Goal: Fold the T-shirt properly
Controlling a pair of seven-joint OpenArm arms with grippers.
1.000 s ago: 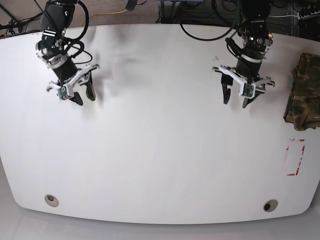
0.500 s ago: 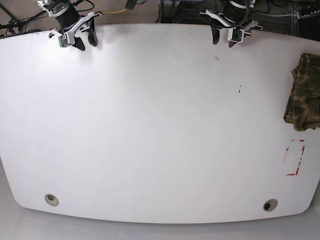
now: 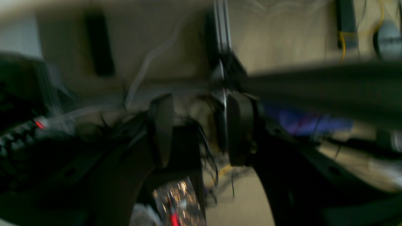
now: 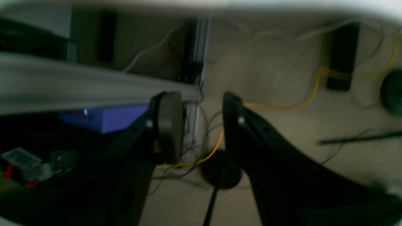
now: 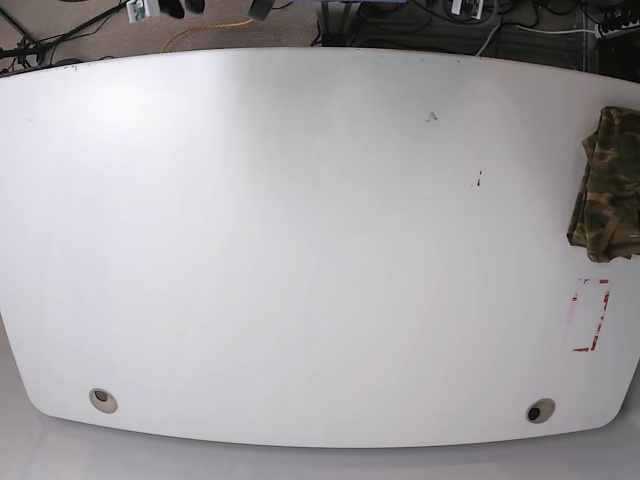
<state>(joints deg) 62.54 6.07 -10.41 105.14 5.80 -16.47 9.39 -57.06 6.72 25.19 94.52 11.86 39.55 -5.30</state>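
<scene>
Both arms have pulled back off the counter (image 5: 300, 250) since the earlier base pictures, leaving the base view at its top edge; only slivers of both tools show, the right at eleven o'clock and the left at about one o'clock, too cut off to read. In that base view the T-shirt (image 5: 608, 185) lies bunched at three o'clock, at the counter's edge and partly cut by the frame, with a red-marked rectangle (image 5: 588, 315) just below it at four o'clock. It looks soft, light and limp, so it will likely sag and slide on the smooth top; a pinch at the shoulders or hem corners seems best, though neither can be made out in the heap. From the left wrist, heavily blurred, the left tool (image 3: 199, 131) stands part spread with nothing between its pads, over floor and cables. From the right wrist, also blurred, the right tool (image 4: 201, 125) is likewise part spread and empty, a yellow cable (image 4: 282, 105) beyond it.
</scene>
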